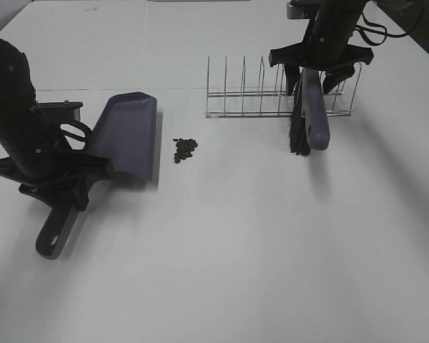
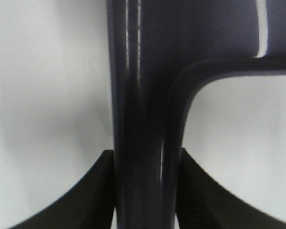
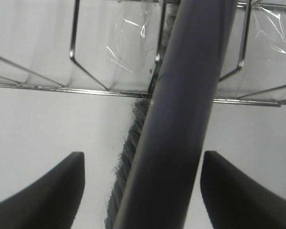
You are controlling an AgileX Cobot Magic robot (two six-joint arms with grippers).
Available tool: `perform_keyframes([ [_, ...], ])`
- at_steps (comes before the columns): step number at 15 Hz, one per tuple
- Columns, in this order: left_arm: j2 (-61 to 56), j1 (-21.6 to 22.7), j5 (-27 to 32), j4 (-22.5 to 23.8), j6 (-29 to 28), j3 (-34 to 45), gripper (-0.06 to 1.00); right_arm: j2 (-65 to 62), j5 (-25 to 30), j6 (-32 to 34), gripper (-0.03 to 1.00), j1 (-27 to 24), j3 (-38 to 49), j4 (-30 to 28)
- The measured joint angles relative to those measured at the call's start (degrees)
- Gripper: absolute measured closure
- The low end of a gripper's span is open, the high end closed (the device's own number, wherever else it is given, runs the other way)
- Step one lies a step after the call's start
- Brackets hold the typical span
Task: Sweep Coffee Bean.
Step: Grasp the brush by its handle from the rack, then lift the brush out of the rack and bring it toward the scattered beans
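Note:
The coffee beans [image 1: 184, 148] lie in a small dark cluster on the white table, just right of the purple-grey dustpan [image 1: 125, 132]. My left gripper [image 1: 61, 196] is shut on the dustpan's handle [image 2: 143, 119], and both fingers press its sides. The brush [image 1: 316, 118] has a purple-grey handle [image 3: 181, 119] and black bristles [image 1: 298, 136], and leans out of the wire rack [image 1: 282, 89]. My right gripper [image 1: 314, 82] is open around the brush handle, with gaps on both sides between the fingers [image 3: 47, 191] and the handle.
The wire rack stands at the back right with several upright dividers [image 3: 86, 71]. A seam [image 1: 129, 89] in the table surface runs across behind the dustpan. Cables [image 1: 375, 28] hang by the right arm.

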Motion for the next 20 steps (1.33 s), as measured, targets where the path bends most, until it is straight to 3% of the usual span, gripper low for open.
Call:
perform_keyframes([
  [4, 0.0, 0.0, 0.0, 0.0, 0.0, 0.0, 0.6, 2.2, -0.2, 0.0, 0.42, 0.0, 0.0, -0.4],
  [7, 0.0, 0.0, -0.1, 0.0, 0.0, 0.0, 0.6, 2.6, 0.3, 0.3, 0.65, -0.1, 0.0, -1.8],
  [10, 0.0, 0.0, -0.1, 0.0, 0.0, 0.0, 0.6, 2.6, 0.7, 0.3, 0.66, -0.3, -0.1, -2.4],
  [14, 0.0, 0.0, -0.1, 0.0, 0.0, 0.0, 0.6, 3.0, 6.3, 2.5, 0.66, -0.1, -8.9, -3.0],
  [20, 0.0, 0.0, -0.1, 0.0, -0.1, 0.0, 0.6, -3.1, 6.8, 2.6, 0.67, -0.1, -11.9, -3.4],
])
